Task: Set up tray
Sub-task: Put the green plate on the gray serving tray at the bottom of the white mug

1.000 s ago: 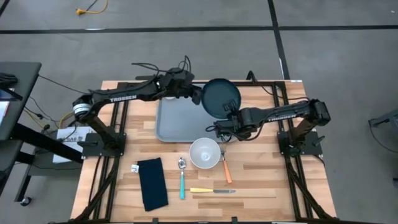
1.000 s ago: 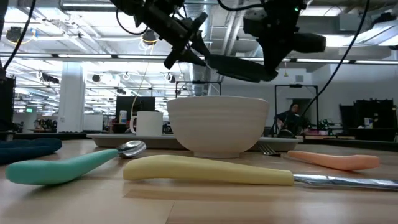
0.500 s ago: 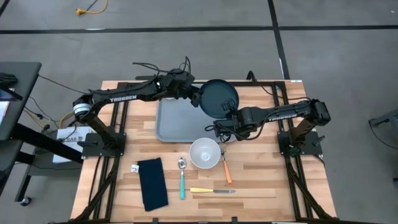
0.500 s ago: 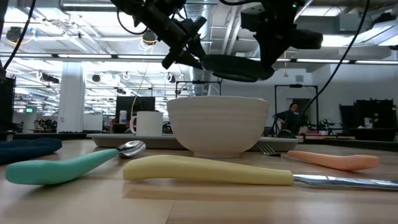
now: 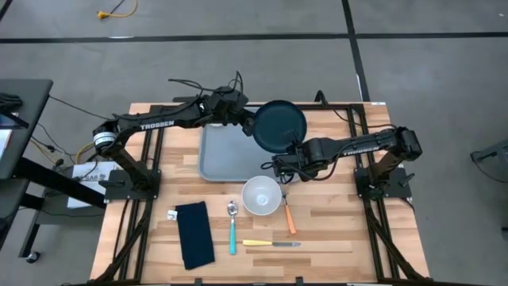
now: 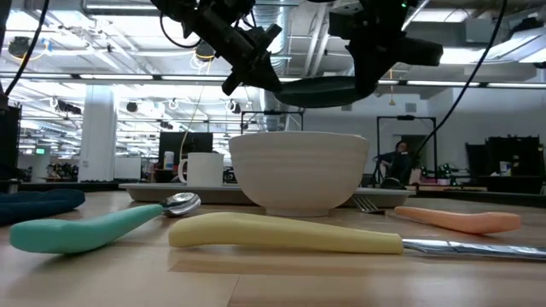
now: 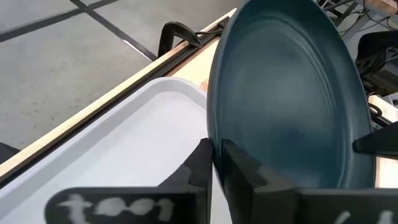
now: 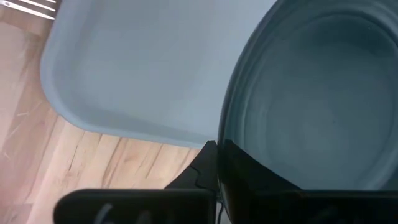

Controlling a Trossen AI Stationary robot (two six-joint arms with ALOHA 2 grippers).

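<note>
Tray (image 5: pixel 225 152) lies flat on the table, below and beside our two pincers. We see the left gripper (image 5: pixel 252 123) and the right gripper (image 5: pixel 279 161) both clamped on opposite rims of the dark plate (image 5: pixel 279 126), held above the tray's edge.

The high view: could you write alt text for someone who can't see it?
Two robot arms hold a dark round plate between them above the right edge of a grey-blue tray, left claw and right claw both shut on its rim. Nearer lie a white bowl, cutlery and a navy napkin.
</note>
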